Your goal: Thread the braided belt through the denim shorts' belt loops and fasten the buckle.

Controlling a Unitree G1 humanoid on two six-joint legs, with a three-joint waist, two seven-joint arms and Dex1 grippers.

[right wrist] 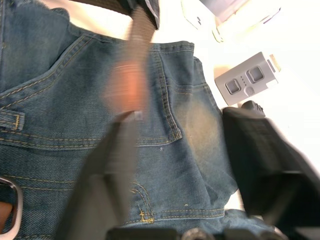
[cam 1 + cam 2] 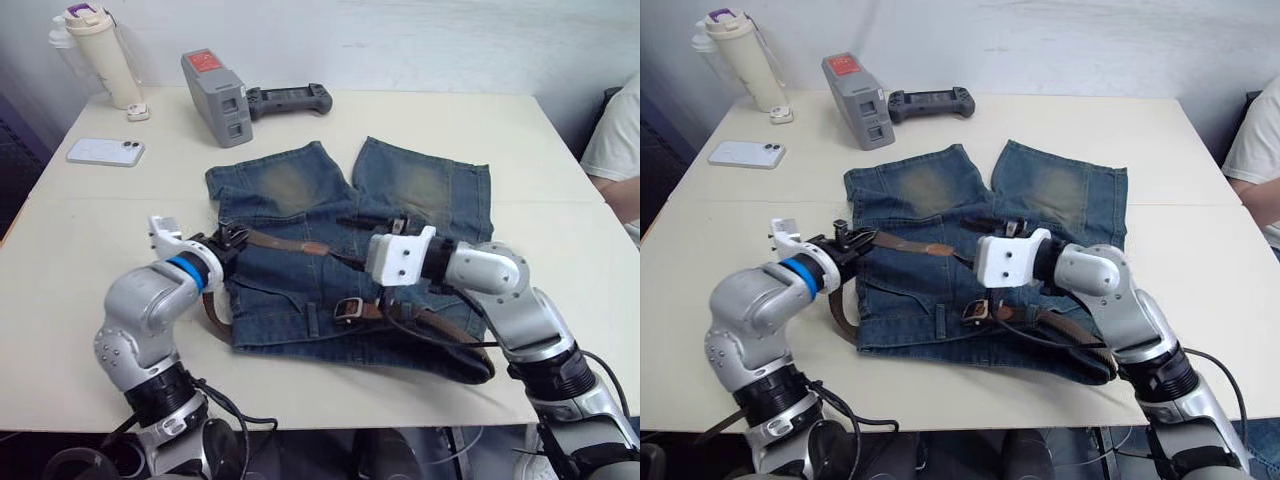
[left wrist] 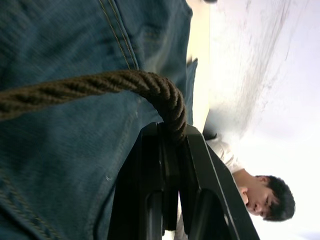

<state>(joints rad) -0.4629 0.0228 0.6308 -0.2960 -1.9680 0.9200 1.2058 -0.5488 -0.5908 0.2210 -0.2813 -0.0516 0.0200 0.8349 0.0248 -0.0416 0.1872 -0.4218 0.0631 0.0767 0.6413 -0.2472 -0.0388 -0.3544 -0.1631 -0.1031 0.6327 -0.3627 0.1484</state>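
The denim shorts (image 2: 300, 290) lie flat on the table, waistband toward me and legs pointing away. The braided belt (image 2: 275, 240) crosses the shorts' left half and ends in a tan tip (image 2: 315, 247). Another stretch of it runs along the waistband to the right (image 2: 450, 335). The silver buckle (image 2: 347, 309) rests on the waistband near the middle, beside a belt loop (image 2: 313, 318). At the shorts' left edge, my left gripper (image 2: 232, 243) is shut on the braided belt (image 3: 150, 85). My right gripper (image 1: 182, 117) hovers over the middle of the shorts, open, just right of the tan tip.
At the back left of the table (image 2: 90, 250) stand a white bottle (image 2: 100, 55), a phone (image 2: 105, 151), a grey box-shaped device (image 2: 215, 97) and a black controller (image 2: 290, 99). A person (image 2: 620, 140) sits at the table's right edge.
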